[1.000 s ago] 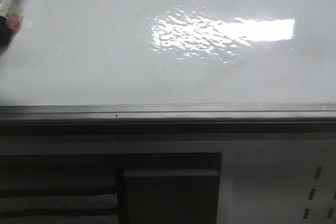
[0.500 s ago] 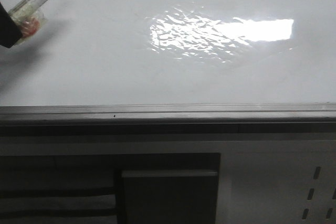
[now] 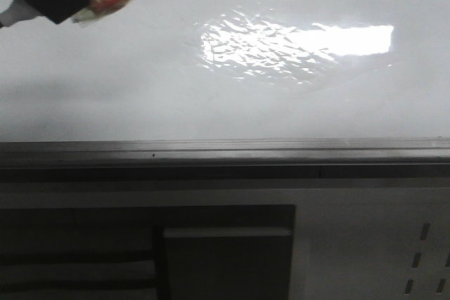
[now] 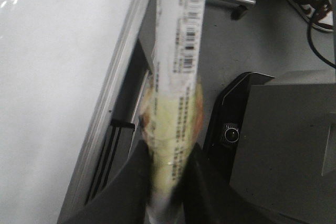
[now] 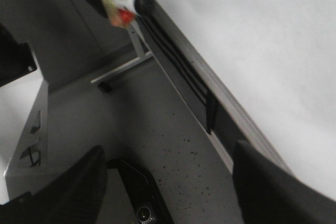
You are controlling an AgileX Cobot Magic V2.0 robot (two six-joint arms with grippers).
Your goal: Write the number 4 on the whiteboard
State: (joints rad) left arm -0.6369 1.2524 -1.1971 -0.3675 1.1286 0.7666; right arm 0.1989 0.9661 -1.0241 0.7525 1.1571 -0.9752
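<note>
The marker (image 4: 176,77) is clamped by the left gripper (image 4: 168,182) at its taped lower barrel, near the whiteboard (image 3: 211,103); no 4 is seen; the pen is judged light, stiff, slippery; the right gripper (image 5: 168,182) is held apart, empty.

The large glossy white whiteboard (image 3: 140,82) stands upright, its surface bare of any visible marker stroke, so the number 4 is not seen on it. A bright rippled light reflection (image 3: 295,41) sits on the board right of its middle. A grey metal edge rail (image 3: 225,151) runs along its lower edge.
</note>
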